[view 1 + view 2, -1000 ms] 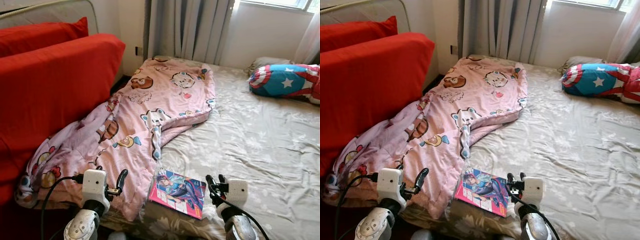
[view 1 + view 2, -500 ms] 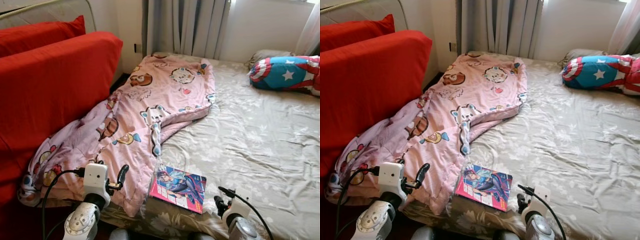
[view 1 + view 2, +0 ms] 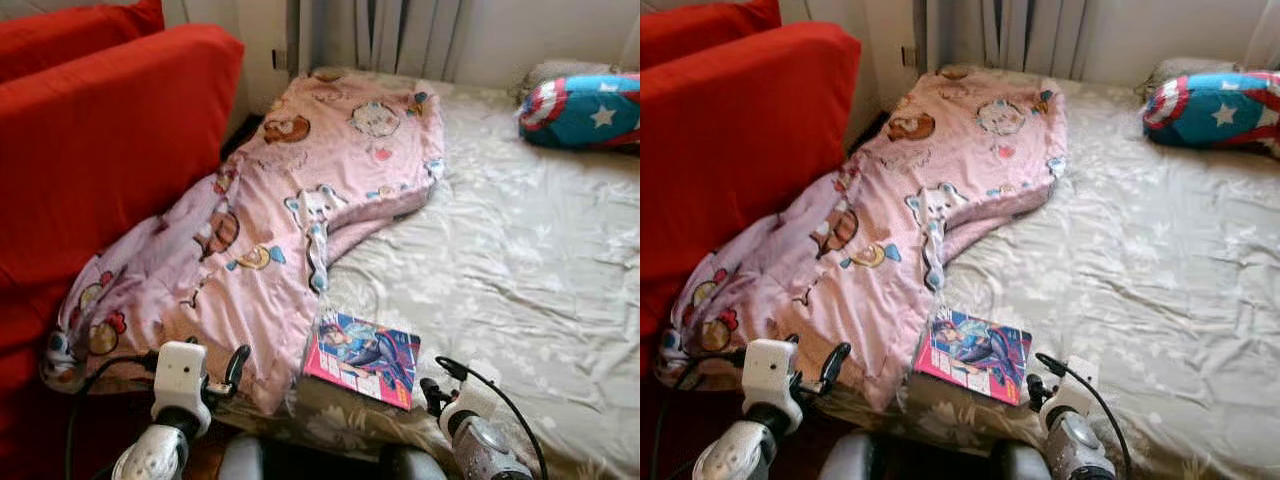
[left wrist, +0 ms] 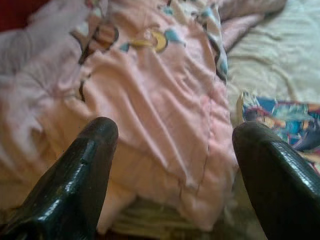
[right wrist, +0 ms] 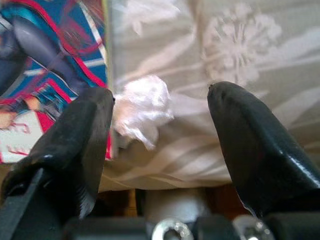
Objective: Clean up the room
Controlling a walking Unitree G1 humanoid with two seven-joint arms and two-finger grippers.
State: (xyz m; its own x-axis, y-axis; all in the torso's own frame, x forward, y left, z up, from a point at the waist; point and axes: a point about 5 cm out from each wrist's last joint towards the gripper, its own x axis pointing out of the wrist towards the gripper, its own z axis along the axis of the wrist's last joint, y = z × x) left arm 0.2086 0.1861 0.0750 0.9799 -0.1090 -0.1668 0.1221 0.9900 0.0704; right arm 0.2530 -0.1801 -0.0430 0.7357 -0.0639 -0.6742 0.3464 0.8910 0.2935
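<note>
Right wrist view has the right gripper (image 5: 160,145) with its 2 black fingers spread wide, a small crumpled white wad of wrapper (image 5: 142,110) between them on the beige floral bedsheet (image 5: 240,45), just beside the glossy pink-and-blue comic book (image 5: 45,60). Near the bed's front edge, the left gripper (image 4: 175,175) hovers with fingers apart over the pink cartoon-print quilt (image 3: 290,200).
</note>
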